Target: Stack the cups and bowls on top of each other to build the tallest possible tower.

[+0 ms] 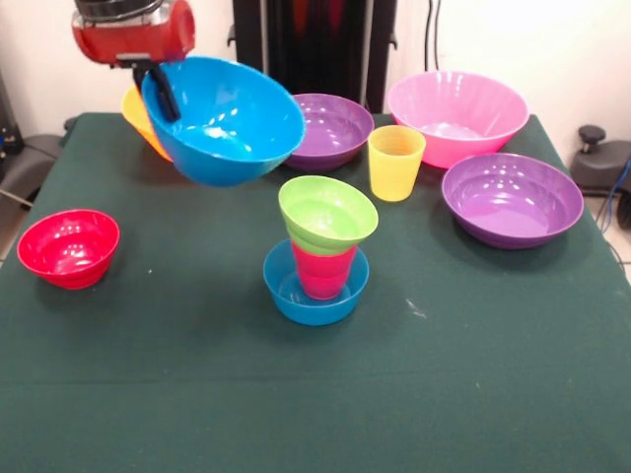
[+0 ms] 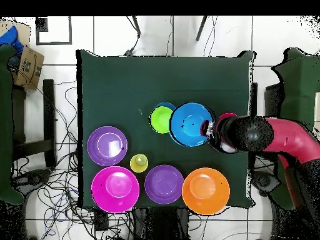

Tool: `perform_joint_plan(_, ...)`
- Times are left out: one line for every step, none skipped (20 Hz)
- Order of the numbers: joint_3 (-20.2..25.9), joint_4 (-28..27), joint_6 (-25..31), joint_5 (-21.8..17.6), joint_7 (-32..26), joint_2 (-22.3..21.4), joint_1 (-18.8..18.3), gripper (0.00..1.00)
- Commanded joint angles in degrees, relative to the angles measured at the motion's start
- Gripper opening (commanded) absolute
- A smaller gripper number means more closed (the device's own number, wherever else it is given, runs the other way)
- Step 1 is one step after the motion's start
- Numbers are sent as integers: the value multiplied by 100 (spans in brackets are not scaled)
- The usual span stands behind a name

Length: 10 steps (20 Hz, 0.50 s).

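Observation:
My gripper (image 1: 158, 87) is shut on the rim of the medium blue bowl (image 1: 229, 118) and holds it tilted in the air, up and left of the tower. From overhead the gripper (image 2: 208, 129) and blue bowl (image 2: 191, 124) sit just right of the tower. The tower (image 1: 320, 246) is a small blue bowl (image 1: 314, 294) as base, a red cup (image 1: 323, 272) in it, and a lime green bowl (image 1: 327, 214) tilted on top. The yellow cup (image 1: 395, 163) stands upright behind it.
A small red bowl (image 1: 69, 247) is at the left. A purple bowl (image 1: 330, 128), a large pink bowl (image 1: 456, 115) and another purple bowl (image 1: 512, 199) stand at the back and right. A yellow-orange bowl (image 1: 138, 116) is partly hidden behind the held bowl.

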Motion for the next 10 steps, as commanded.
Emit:
perform_joint_plan(450,-52,409,521,-534,-374,436,0)
perform_joint_plan(461,-18,357,581,-492,-363,453,0)
perform_joint_plan(474,52,229,630,-403,-326,488,0)
perform_joint_plan(464,110,118,656,-339,-316,524,0)
perform_joint_plan(453,168,6,683,-274,-305,560,0)
perform_joint_plan(434,206,-52,702,-216,-326,595,0)
perform_joint_plan(415,244,-111,721,-158,-348,630,0)
perform_joint_plan(411,283,-127,765,-114,-401,661,0)
perform_joint_plan(379,325,-135,796,-21,-479,729,0)
perform_joint_plan(352,342,-154,818,26,-505,771,0)
